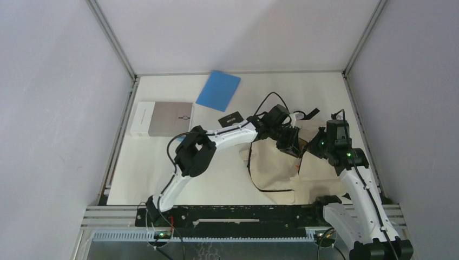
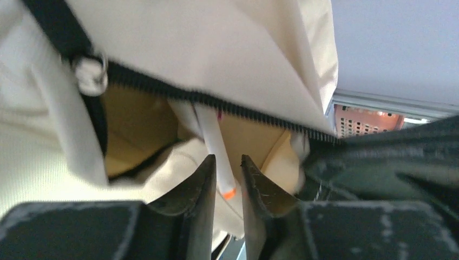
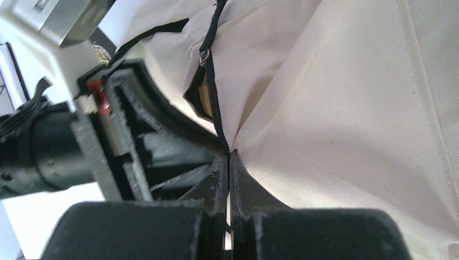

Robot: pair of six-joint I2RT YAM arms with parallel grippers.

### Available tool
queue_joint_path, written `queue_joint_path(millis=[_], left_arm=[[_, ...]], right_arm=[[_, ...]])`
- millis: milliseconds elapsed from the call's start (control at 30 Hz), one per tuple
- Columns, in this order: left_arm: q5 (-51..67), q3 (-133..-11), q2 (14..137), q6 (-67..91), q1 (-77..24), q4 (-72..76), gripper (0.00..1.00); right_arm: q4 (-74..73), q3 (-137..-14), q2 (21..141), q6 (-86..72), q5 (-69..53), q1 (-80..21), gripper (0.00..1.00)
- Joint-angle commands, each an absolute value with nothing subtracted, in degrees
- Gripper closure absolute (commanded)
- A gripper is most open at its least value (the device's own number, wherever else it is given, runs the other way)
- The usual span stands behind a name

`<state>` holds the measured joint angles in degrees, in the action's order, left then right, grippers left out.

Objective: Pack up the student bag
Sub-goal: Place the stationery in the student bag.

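Observation:
The cream student bag [image 1: 276, 162] lies on the table at the right, its black zipper [image 2: 162, 89] parted over a tan-lined pocket. My left gripper [image 1: 289, 142] hovers at that opening. In the left wrist view a white pen with an orange end [image 2: 214, 141] pokes out of the pocket between the narrowly parted fingers of the left gripper [image 2: 227, 158]; it rests by the left finger, with a gap to the right one. My right gripper [image 1: 319, 143] is shut on the bag's zipper edge [image 3: 219, 119] and holds the fabric [image 3: 352, 108] up, jaws pinched at the right gripper's tips [image 3: 229, 154].
A blue notebook [image 1: 218, 90] lies at the back of the table. A grey and white flat box [image 1: 162, 118] sits at the left, and a small black card [image 1: 229, 118] lies near the left forearm. Metal frame rails [image 1: 116, 141] border the table.

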<state>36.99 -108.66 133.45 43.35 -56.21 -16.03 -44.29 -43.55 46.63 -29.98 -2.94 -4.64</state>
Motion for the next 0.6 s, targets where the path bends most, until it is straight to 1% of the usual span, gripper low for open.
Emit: queue_joint_path(millis=[0,100,200,367,467,567], left_arm=[[35.0,-102.8,124.1,38.2,-56.5,-17.8,0.69],[33.7,-100.5,122.4,36.7,-56.5,-20.1,0.68],[35.6,-99.4,122.7,37.0,-56.5,-20.3,0.68],[40.4,-100.5,125.2,38.9,-56.7,-19.0,0.63],[41.4,-101.6,126.1,40.1,-57.0,-17.9,0.66],[42.6,-103.0,127.8,41.6,-57.4,-16.9,0.71]], right_arm=[[-41.5,-44.3,46.2,-30.7,-3.4,-5.2,1.0],[-41.1,-44.4,46.6,-30.9,-3.8,-5.2,1.0],[-40.7,-44.4,46.9,-31.1,-3.9,-5.4,1.0],[-40.4,-44.4,47.1,-31.4,-3.9,-6.0,1.0],[-40.6,-44.4,46.9,-31.5,-3.7,-6.2,1.0],[-40.7,-44.4,46.7,-31.5,-3.4,-6.2,1.0]])
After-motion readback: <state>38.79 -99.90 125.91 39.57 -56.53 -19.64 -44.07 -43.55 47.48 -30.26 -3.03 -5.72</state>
